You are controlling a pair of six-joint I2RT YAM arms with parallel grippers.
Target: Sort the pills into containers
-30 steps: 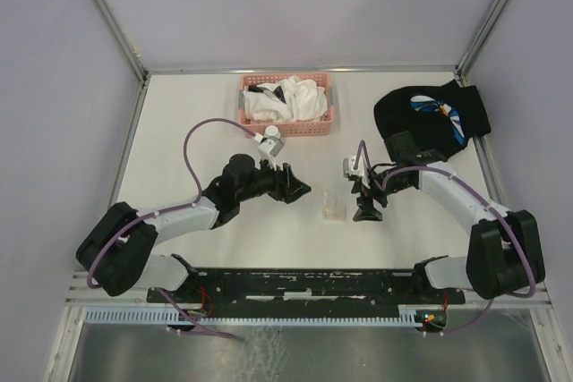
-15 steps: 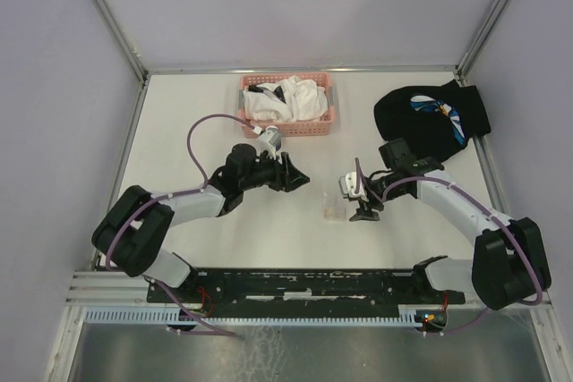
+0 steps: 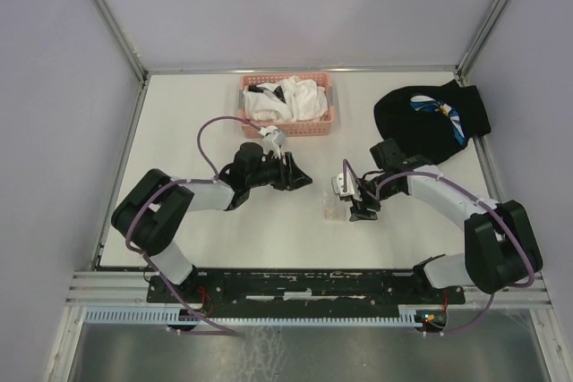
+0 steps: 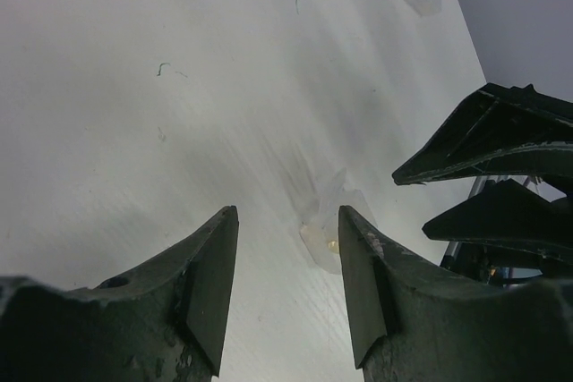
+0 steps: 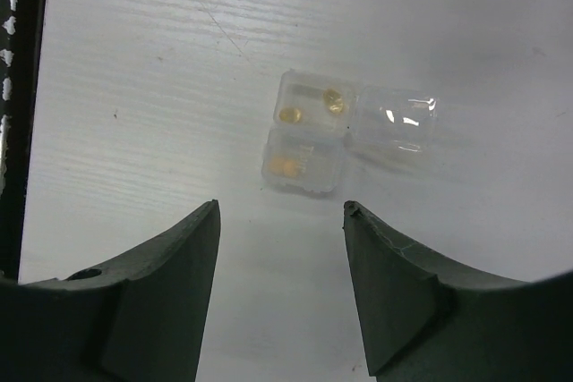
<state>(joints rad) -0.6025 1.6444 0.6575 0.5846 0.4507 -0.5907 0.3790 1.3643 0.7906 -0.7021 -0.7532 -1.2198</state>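
The container, a small clear plastic box, lies on the white table between the two grippers. In the right wrist view the box shows two compartments holding yellow pills, and a clear lid lies open beside them. My right gripper is open and empty just right of the box; in its own view the gripper sits just short of the box. My left gripper is open and empty to the left of the box and apart from it. In the left wrist view, the left gripper faces the box.
A pink mesh basket with white cloths stands at the back centre. A black cloth lies at the back right. The right gripper's dark fingers show in the left wrist view. A metal rail runs along the near edge.
The left arm has folded in and its gripper has drawn slightly farther from the near edge. The right gripper has stayed just right of the box. The box has not moved.
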